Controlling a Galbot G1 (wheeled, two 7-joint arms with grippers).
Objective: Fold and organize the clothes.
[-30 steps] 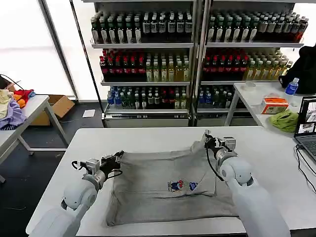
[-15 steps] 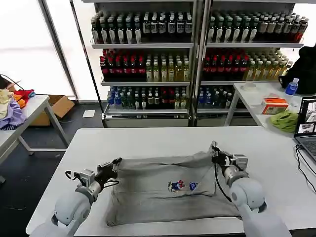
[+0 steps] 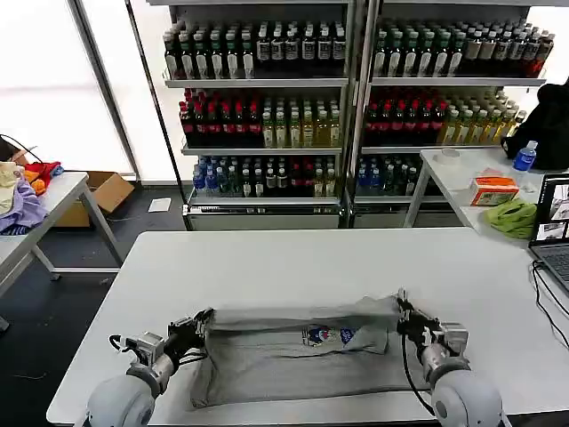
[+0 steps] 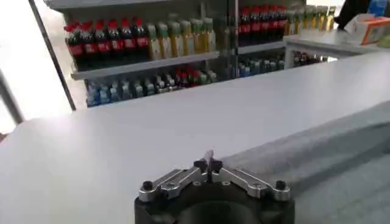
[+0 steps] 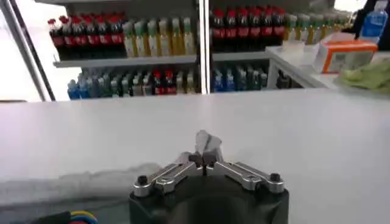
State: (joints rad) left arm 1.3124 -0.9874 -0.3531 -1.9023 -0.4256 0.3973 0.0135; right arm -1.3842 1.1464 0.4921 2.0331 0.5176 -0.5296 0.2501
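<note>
1. A wide white rectangular table (image 3: 293, 258) fills the near middle of the scene.
2. Behind it, tall metal shelving racks (image 3: 356, 116) hold rows of drink bottles with dark, red, yellow and green contents.
3. At far right, a second white table (image 3: 458, 178) carries an orange-and-white box (image 3: 494, 189), a crumpled green cloth (image 3: 514, 216), a blue-labelled bottle (image 3: 525, 157) and an open laptop (image 3: 553, 233).
4. At left, a side table (image 3: 53, 200) holds a pile of colourful clothing (image 3: 20, 191); a brown cardboard box (image 3: 105, 194) sits on the floor beside it.
</note>
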